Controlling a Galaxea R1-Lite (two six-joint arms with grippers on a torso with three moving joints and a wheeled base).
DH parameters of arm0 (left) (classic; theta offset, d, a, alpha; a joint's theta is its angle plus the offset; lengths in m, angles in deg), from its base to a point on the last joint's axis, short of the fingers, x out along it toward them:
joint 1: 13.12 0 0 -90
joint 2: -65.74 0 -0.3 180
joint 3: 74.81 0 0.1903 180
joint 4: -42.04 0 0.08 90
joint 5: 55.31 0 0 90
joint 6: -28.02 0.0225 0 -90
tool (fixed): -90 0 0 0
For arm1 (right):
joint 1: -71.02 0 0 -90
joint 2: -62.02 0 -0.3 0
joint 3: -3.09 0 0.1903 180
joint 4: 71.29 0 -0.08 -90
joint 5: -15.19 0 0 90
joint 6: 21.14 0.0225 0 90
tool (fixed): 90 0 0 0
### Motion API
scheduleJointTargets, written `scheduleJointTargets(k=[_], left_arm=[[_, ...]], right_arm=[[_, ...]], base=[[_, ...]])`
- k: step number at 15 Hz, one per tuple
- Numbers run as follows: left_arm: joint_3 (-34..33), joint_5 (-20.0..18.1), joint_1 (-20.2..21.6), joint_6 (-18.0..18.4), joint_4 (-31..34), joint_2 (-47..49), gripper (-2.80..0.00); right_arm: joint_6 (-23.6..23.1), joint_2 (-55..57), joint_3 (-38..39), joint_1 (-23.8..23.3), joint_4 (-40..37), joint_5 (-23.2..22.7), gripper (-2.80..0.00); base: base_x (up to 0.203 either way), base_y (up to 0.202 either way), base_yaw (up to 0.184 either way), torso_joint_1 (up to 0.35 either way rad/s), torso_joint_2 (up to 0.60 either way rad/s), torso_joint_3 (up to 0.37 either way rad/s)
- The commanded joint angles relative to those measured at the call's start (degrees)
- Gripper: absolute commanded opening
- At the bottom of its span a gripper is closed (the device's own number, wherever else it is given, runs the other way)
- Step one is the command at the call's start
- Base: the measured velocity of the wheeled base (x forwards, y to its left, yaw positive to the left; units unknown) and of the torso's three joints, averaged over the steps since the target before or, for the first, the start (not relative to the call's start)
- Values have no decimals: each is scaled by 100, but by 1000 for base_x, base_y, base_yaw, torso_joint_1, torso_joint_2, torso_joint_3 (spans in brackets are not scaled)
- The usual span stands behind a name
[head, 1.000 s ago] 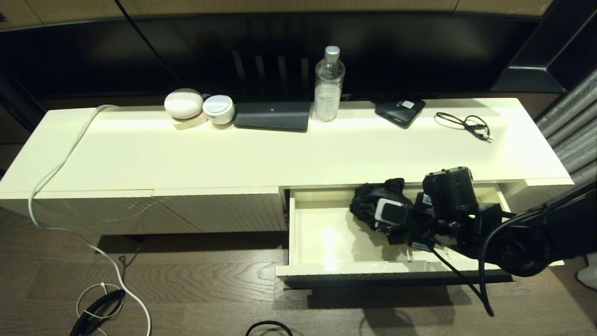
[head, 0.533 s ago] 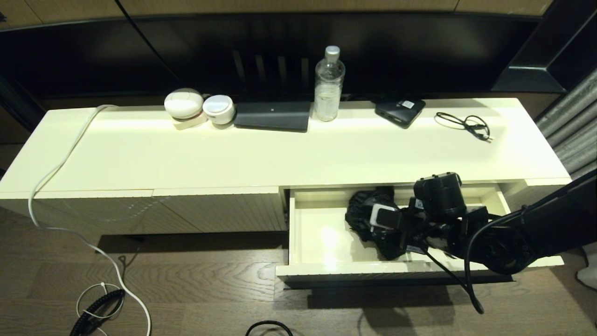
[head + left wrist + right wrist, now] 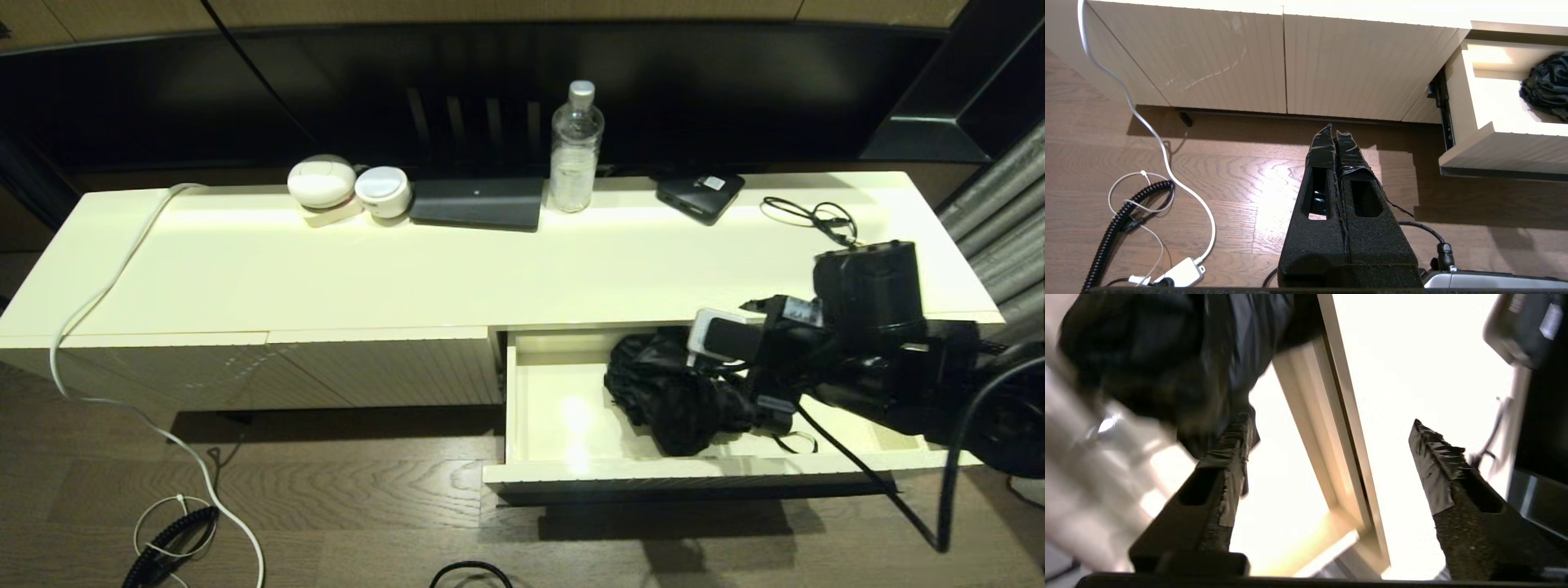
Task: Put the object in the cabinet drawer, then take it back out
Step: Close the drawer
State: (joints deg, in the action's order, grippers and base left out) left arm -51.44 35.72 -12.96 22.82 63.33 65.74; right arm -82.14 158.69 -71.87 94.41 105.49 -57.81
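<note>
The umbrella (image 3: 665, 392) is black cloth, glossy and crumpled into loose folds; the drawer (image 3: 571, 469) has a smooth, shiny cream inside and a finely ribbed front; the bench (image 3: 408, 269) top is smooth cream with a soft sheen; the floor (image 3: 343, 506) is matt grained wood; the right hand (image 3: 1331, 433) has rough, gritty black fingers (image 3: 1437, 457) wrapped in wrinkled tape; the bottle (image 3: 575, 151) is clear plastic.

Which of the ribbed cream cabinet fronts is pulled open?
The rightmost one, the cabinet drawer holding the black umbrella; the two ribbed panels left of it sit closed.
</note>
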Motion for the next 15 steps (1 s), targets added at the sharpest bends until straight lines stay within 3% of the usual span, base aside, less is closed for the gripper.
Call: scheduleJointTargets(k=[1,2,6,8,10,15], left_arm=[[0,2,2,-7,-2,-9,-280],[0,2,2,-7,-2,-9,-280],[0,2,2,-7,-2,0,-280],[0,2,2,-7,-2,-9,-280],[0,2,2,-7,-2,-9,-280],[0,2,2,-7,-2,-9,-280]], right_arm=[[-132,-1268,357,40,-518,6,0],[-173,-1642,547,65,-886,6,-280],[-200,-2809,1352,320,-2221,-17,-280],[-163,-3079,1899,566,-2393,-21,-280],[-103,-3109,2427,682,-2255,-21,-280],[65,-2603,3348,727,-1034,-28,-280]], base=[[0,0,0,0,0,0],[0,0,0,0,0,0],[0,0,0,0,0,0],[0,0,0,0,0,0],[0,0,0,0,0,0],[0,0,0,0,0,0]])
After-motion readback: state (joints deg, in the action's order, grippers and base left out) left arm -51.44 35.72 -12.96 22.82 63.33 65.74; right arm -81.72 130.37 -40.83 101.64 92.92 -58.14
